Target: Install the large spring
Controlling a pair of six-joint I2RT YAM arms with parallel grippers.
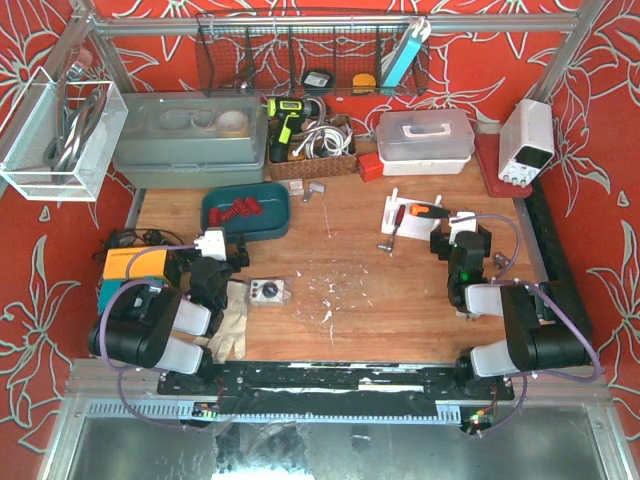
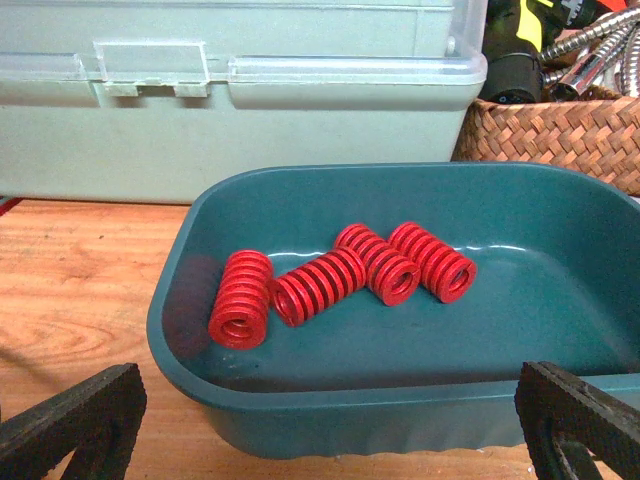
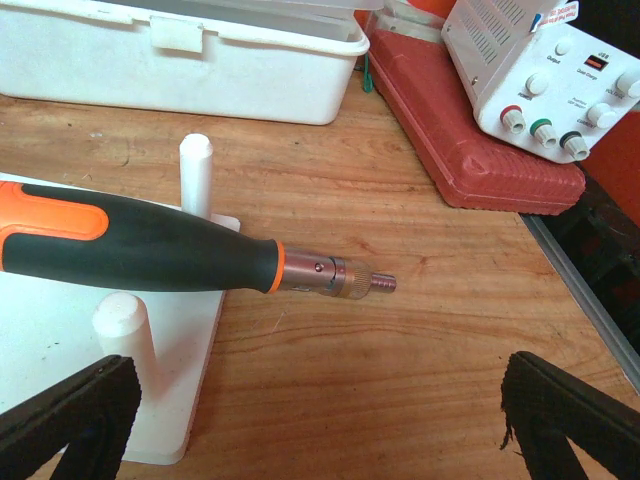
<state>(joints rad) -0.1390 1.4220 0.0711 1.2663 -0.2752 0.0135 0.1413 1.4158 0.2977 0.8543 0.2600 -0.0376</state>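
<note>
Bench: wooden tabletop (image 1: pixel 350 300) with red flower-print walls all round and some white crumbs mid-frame in the top view.
Large spring: it's one of the four red springs (image 2: pixel 318 285) lying on their sides in the middle of the left wrist view. Second from left looks longest, but honestly I can't tell for sure.
Tray: the teal tray (image 2: pixel 300 420) holds just those four. The right-hand pair touch each other, and the leftmost sits close to the tray wall.
Left gripper (image 2: pixel 325 430): spread fully wide and holding nothing, at the bottom of the frame just outside the tray's near wall.
Right gripper (image 3: pixel 320 420): same deal, wide apart and empty, low in its frame beside the white peg fixture (image 3: pixel 60 360).
Screwdriver (image 3: pixel 150 245): lies across that fixture between the two pegs.
Other containers: the grey-green lidded bin (image 2: pixel 250 110) has tape rolls in it, the wicker basket (image 2: pixel 560 130) holds a drill and metal hoses, and the white lidded box (image 3: pixel 180 60) is shut.
Could go wrong: grabbing the wrong spring since the sizes look close, or nudging a neighbour so the round ones roll. A finger could also clip the tray wall, and the screwdriver could block a peg.
</note>
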